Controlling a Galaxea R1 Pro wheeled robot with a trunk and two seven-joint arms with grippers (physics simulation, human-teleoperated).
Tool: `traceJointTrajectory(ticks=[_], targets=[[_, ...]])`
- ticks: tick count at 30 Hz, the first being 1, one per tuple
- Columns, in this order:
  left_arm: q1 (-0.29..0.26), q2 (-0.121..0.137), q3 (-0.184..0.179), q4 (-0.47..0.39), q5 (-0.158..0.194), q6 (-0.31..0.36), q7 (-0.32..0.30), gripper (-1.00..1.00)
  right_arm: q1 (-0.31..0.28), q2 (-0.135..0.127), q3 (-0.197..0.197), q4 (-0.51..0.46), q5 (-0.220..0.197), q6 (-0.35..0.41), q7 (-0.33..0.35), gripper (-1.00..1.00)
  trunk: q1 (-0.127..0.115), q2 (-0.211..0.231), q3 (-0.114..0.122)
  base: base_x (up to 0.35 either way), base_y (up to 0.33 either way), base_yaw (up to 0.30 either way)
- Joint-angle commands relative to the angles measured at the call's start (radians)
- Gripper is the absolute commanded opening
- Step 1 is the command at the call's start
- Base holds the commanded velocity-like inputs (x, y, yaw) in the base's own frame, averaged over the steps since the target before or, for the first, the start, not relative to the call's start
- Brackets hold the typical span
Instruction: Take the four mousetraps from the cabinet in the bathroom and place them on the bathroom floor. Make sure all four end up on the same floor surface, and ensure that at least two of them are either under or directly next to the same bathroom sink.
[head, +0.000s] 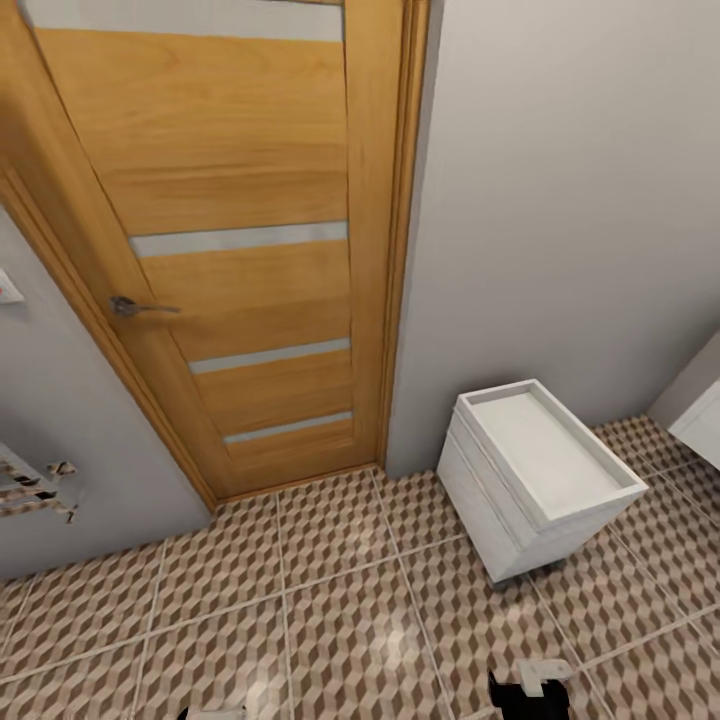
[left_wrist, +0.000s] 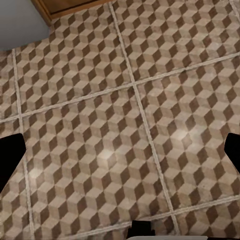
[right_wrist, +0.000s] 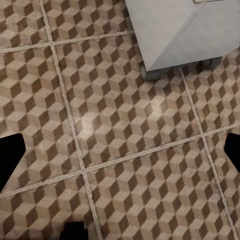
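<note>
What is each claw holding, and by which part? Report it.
Nothing is held. The left claw and right claw both gape open over bare bathroom floor.

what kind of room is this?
Probably a bathroom corner: cube-patterned tiled floor, a wooden door with frosted strips, a small white wheeled drawer unit, and what looks like a towel rail.

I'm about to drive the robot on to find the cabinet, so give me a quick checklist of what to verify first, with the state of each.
1. Left gripper empty: ok, fingers spread, patterned floor between them.
2. Right gripper empty: ok, fingers apart, nothing held.
3. Mousetraps located: not ok, none on the tiles in these views.
4. Orange-brown cabinet located: not ok; ahead stand a wooden door and a white drawer unit.
5. Door shut: cannot tell for certain, though it looks closed.
6. Path near the white unit: ok, its casters stand apart from both grippers.
</note>
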Motion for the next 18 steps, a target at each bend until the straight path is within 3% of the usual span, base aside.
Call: traceJointTrajectory(ticks=[1,18], targets=[[-0.002,-0.001,-0.008,0.004,0.0,-0.005,0.008,1.0,0.0,0.0,0.009,0.0,-0.01,-0.003,-0.001,1.0,0.001,-0.002,0.0,0.0,0.0,0.222],[-0.002,-0.002,-0.008,0.004,0.0,-0.005,0.008,1.0,0.0,0.0,0.009,0.0,-0.01,-0.003,-0.002,1.0,0.001,-0.002,0.019,0.0,0.0,0.222]])
